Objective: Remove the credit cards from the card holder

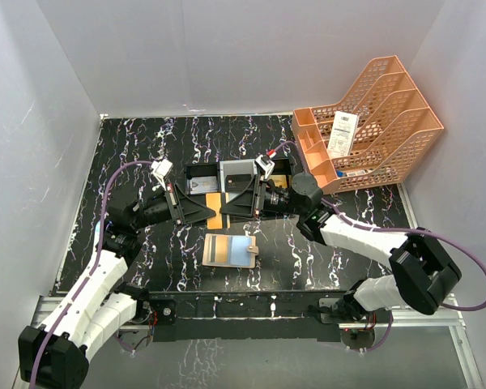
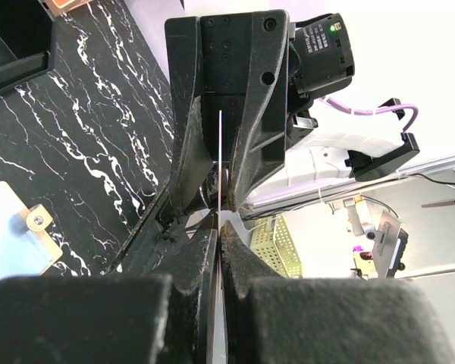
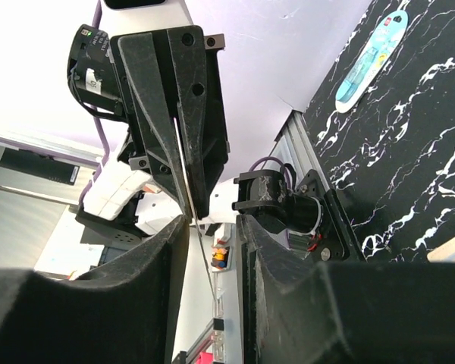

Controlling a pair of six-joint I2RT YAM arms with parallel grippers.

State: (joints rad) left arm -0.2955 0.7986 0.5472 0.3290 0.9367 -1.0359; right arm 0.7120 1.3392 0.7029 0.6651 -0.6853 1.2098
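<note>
Here, seemingly mid-handover above the worktop (image 1: 130,162), the left tool (image 2: 218,235) clamps a flat gold credit card (image 1: 215,212) while the right tool (image 3: 212,227) straddles its right end, jaws not yet closed; the open card holder (image 1: 229,251) lies nearer; next, right should pinch before left releases.

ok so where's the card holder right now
Top view: the card holder lies open mid-table toward the near edge, just nearer than the left hand and right hand, which meet tip to tip.
</note>
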